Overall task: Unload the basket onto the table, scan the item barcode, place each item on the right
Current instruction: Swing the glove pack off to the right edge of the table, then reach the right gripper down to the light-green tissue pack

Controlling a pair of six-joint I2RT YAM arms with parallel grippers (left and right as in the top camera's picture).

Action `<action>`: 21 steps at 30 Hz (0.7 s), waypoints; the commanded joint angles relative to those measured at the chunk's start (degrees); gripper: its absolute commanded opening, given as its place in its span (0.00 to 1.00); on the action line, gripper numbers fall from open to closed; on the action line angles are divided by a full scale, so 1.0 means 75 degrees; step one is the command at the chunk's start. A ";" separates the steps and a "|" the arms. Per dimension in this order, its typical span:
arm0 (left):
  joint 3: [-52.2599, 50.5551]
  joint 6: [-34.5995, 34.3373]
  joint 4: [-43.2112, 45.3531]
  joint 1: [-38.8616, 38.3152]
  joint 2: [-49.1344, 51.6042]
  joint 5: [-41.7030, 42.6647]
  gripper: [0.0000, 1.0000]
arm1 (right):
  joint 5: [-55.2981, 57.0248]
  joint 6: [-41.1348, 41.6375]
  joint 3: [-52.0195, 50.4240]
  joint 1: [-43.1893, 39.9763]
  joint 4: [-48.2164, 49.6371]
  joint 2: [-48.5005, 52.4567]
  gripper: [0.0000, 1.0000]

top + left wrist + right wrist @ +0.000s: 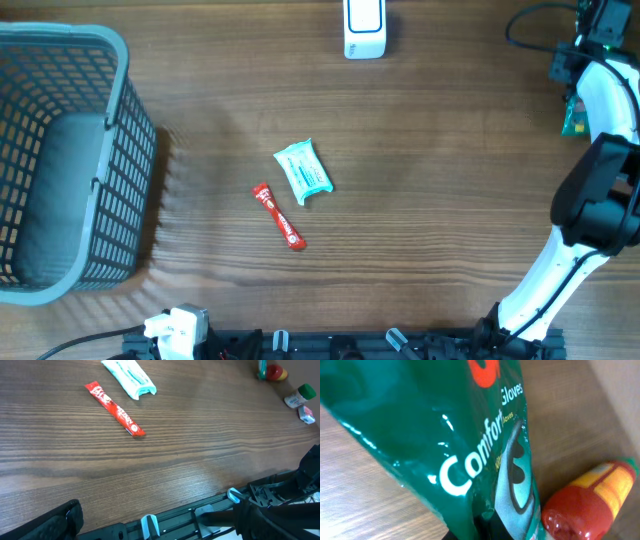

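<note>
Right gripper (485, 529) clamped on the green glove packet (445, 435); left gripper (162, 519) spread wide.
The packet fills the right wrist view, with a red-and-yellow bottle (587, 505) just beside it at lower right; overhead, it seems to be the green sliver at the right edge.

You've got red stick pkt (115, 408) flat on table (200, 455), teal pouch (129, 377) just beside it, 1 green-cap bottle (300, 396) at rt edge.

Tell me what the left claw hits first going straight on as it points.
Probably the bare table: the left claw aims at wood. The red stick packet lies left of that line; depth is unclear.
</note>
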 commanded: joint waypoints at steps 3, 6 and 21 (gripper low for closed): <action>0.0000 -0.0020 0.0017 -0.0006 -0.0026 0.0006 1.00 | 0.0574 0.1201 -0.0076 -0.0764 -0.0379 0.0323 0.04; 0.0000 -0.0020 0.0017 -0.0006 -0.0026 0.0006 1.00 | 0.0574 0.1361 -0.0076 -0.1008 -0.0565 0.0323 0.30; 0.0000 -0.0020 0.0017 -0.0006 -0.0026 0.0006 1.00 | -0.3063 0.2978 -0.0055 0.0245 -0.1390 -0.1647 1.00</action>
